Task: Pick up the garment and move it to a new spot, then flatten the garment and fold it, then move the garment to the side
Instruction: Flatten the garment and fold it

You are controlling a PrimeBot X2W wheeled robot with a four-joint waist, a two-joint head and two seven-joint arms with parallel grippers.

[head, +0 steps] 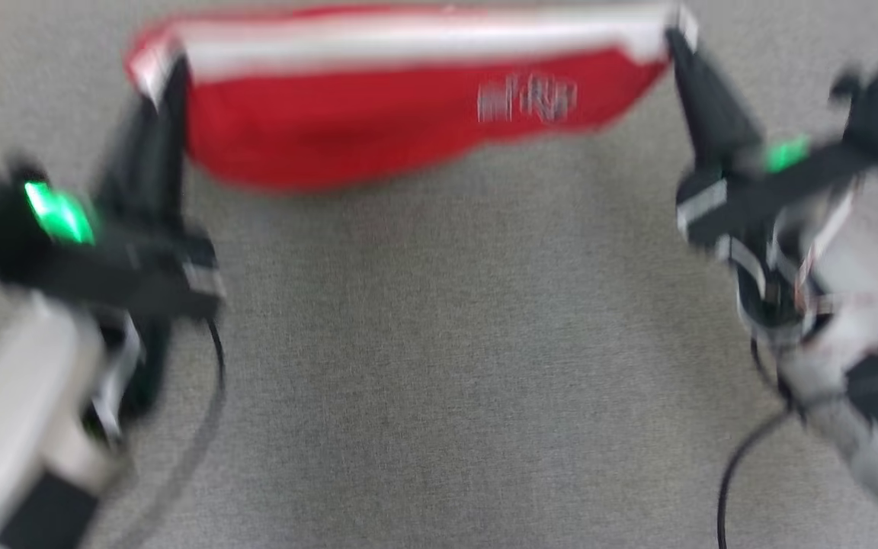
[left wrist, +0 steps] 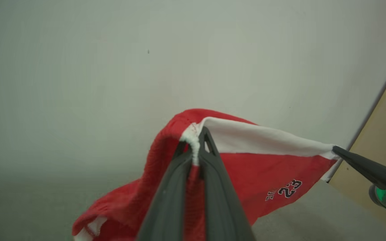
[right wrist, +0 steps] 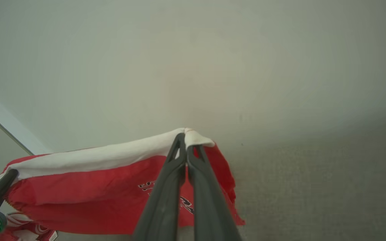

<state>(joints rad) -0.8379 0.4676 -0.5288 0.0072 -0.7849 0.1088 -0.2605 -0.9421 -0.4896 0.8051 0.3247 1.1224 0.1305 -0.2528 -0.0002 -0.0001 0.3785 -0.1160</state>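
The red garment hangs stretched sideways between the two arms, at the far side of the head view. Its white band runs along the top edge and the red cloth sags below in a shallow curve. A small pale print sits right of the middle; in the left wrist view it reads as the number 23. The left gripper pinches the band's left corner, its fingers closed tight on the bunched white edge. The right gripper does the same at the right corner, fingers pressed together with cloth between them. Each wrist view shows the other arm's dark fingertip at the opposite end of the band. Below lies a grey woven surface — whether the garment's lower edge touches it I cannot tell, since the head view is blurred. A green light glows on the left gripper's body and another on the right. A tan panel stands at the right edge of the left wrist view.
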